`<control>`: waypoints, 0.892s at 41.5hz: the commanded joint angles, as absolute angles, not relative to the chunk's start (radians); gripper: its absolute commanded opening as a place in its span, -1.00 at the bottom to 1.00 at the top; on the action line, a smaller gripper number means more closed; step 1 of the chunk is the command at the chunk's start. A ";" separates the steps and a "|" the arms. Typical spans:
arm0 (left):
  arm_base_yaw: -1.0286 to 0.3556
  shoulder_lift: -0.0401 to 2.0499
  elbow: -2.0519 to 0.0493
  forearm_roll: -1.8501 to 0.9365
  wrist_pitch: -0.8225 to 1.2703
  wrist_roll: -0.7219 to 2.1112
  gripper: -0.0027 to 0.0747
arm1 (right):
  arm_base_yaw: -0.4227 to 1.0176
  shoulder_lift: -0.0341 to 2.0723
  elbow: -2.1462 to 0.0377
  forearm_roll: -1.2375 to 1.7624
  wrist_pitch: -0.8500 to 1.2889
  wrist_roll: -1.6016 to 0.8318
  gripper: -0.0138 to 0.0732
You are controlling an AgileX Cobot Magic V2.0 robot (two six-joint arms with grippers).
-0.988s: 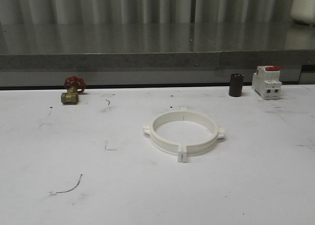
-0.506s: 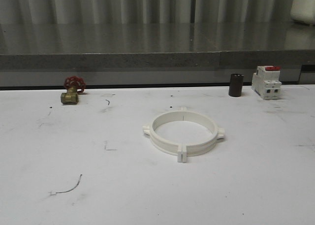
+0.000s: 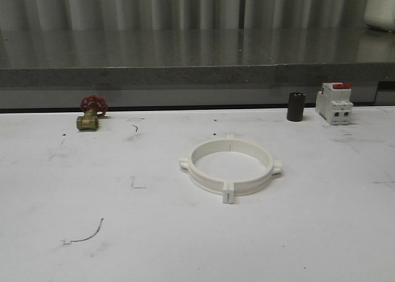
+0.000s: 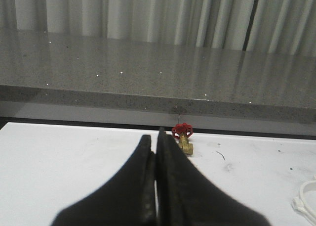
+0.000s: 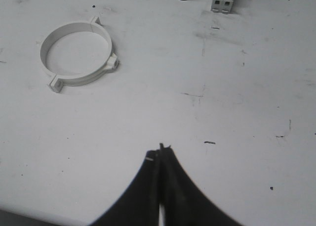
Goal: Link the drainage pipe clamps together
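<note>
White clamps (image 3: 229,167) already sit joined as one ring at table centre, so both grippers, left (image 4: 156,137) and right (image 5: 161,148) pressed together, should probably retreat toward six o'clock.

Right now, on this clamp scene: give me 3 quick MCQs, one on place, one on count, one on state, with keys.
1. Where does the brass valve with the red handwheel sit on the table?
A. far left
B. far right
C. inside the ring

2. How many things stand at the far right, by the table's back edge?
A. one
B. two
C. four

3. How do the drainage pipe clamps lie?
A. apart, one at each side of the table
B. stacked on the breaker
C. set together as one closed ring

Key:
1 A: the front view has the valve at the back left.
2 B: the dark cylinder and the white breaker with a red top.
3 C: the end tabs meet; both grippers, left and right, are shut and off them.
</note>
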State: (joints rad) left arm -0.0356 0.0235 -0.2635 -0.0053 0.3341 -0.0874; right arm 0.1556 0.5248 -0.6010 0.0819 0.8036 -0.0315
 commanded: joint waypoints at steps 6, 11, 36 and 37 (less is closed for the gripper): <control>-0.015 0.020 -0.183 -0.013 0.122 -0.090 -0.98 | 0.150 0.527 -0.627 0.086 0.750 -0.041 -0.95; 0.024 -0.019 -0.134 -0.031 0.090 -0.090 -0.98 | 0.150 0.527 -0.627 0.086 0.750 -0.041 -0.95; -0.012 -0.019 0.027 -0.036 -0.086 -0.038 -0.98 | 0.150 0.528 -0.627 0.086 0.754 -0.041 -0.95; -0.012 -0.019 0.027 -0.036 -0.086 -0.038 -0.98 | 0.150 0.528 -0.627 0.086 0.754 -0.041 -0.95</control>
